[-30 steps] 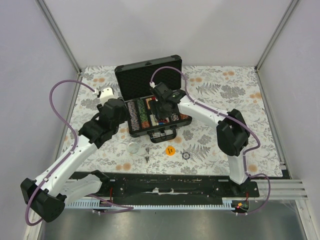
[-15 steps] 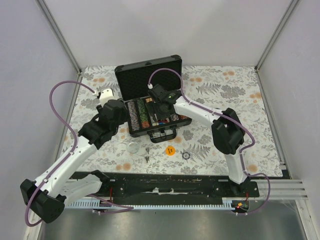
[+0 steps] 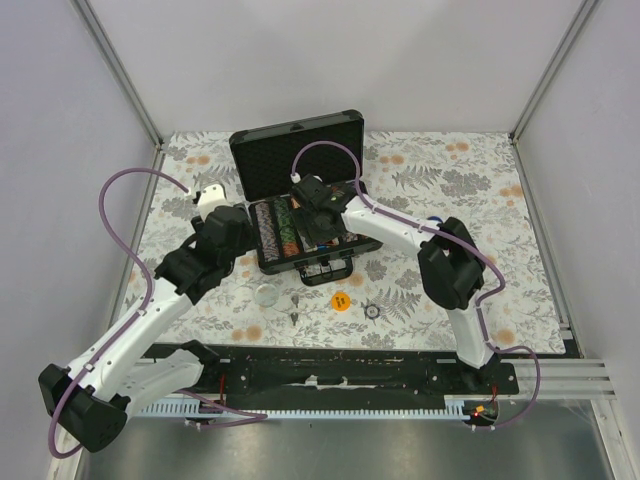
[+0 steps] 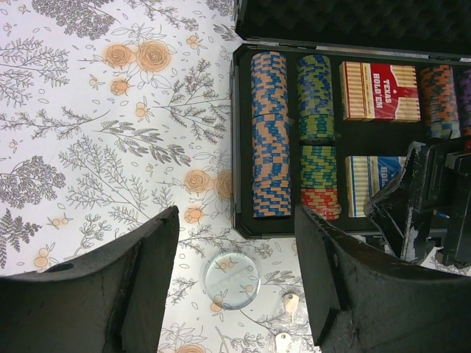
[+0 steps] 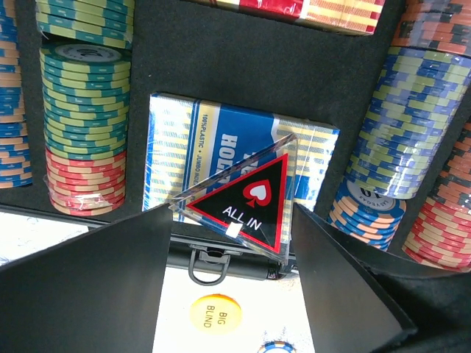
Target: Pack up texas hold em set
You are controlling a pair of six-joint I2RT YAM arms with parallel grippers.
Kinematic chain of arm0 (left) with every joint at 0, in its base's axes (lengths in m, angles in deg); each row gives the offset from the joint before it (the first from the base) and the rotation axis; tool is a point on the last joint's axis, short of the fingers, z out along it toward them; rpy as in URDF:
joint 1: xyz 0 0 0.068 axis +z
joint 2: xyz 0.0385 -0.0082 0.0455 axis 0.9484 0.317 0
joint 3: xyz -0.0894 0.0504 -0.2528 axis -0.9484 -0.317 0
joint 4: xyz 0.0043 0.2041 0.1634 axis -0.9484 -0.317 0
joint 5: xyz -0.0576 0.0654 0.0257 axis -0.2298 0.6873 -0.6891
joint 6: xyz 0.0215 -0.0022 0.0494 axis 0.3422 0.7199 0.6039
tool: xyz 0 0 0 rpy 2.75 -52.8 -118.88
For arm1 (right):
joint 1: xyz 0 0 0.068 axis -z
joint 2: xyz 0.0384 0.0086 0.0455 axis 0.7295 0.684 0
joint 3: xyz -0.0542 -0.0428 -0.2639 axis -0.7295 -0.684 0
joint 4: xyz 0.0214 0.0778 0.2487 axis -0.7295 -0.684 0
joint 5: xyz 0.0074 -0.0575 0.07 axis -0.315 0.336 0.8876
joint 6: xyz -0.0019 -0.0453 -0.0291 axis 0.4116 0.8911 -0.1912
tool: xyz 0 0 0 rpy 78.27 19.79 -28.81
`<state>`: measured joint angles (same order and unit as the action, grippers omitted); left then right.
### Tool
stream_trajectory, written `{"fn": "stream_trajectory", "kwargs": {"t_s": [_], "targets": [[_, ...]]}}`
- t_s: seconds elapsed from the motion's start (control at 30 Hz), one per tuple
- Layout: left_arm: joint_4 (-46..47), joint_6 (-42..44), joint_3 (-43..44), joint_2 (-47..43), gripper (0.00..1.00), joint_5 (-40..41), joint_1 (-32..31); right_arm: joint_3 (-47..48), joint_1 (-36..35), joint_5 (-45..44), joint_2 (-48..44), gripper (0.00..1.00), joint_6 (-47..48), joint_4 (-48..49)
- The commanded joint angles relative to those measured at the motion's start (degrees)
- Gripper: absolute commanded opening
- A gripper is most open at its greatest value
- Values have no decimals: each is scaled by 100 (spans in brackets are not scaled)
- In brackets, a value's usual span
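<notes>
Case (image 3: pixel 262 262): open on the table (image 3: pixel 450 200), upper middle of the top view; lid (image 3: pixel 295 150) stands up at the far edge.
Contents: chips (image 4: pixel 269 132) in rows running top to bottom of the left wrist view; red deck (image 4: pixel 379 91) and blue deck (image 5: pixel 191 140) seated in the foam.
Right pincer (image 5: pixel 232 212): clamped on the triangular ALL IN plaque (image 5: pixel 254 198), which is tilted and spans finger to finger.
Key relation: the plaque hangs directly over the blue deck, in the middle of the tray, near the handle (image 5: pixel 208 268). Judged next move: lower and release there.
Left pincer (image 4: pixel 235 215): fingers apart, empty, over the table just left of the case.
Loose items: clear disc (image 4: pixel 232 280) on the table, in line with the left fingers' gap, so the left arm is nearer. Orange button (image 5: pixel 210 312) just outside the handle, nearer the right arm.
</notes>
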<state>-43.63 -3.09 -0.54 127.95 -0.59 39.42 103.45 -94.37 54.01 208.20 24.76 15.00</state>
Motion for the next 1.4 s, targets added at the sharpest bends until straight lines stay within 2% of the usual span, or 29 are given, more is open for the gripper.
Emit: {"fn": "stream_trajectory", "kwargs": {"t_s": [0.0, 0.43, 0.7, 0.87, 1.03, 1.13, 1.37], "targets": [[52, -209, 11, -23, 71, 139, 28, 228, -28, -233, 121, 72, -42, 44], [8, -244, 11, -67, 71, 131, 28, 483, -28, -322, 315, 71, -16, 97], [-44, -235, 72, -75, 71, 105, 28, 737, -20, -14, -124, 97, -34, -280], [-132, -209, 257, -5, 73, -89, 19, 817, -20, 65, -432, 98, -42, -615], [-298, -279, 248, -49, 75, -370, 28, 204, -20, 22, -967, 98, -297, -747], [-571, -472, 126, -84, 80, -615, 28, -245, -20, -101, -1424, 98, -516, -782], [-765, -867, -524, 337, 88, -1696, 19, -1212, -20, -356, -2242, 98, -982, -923]]}}
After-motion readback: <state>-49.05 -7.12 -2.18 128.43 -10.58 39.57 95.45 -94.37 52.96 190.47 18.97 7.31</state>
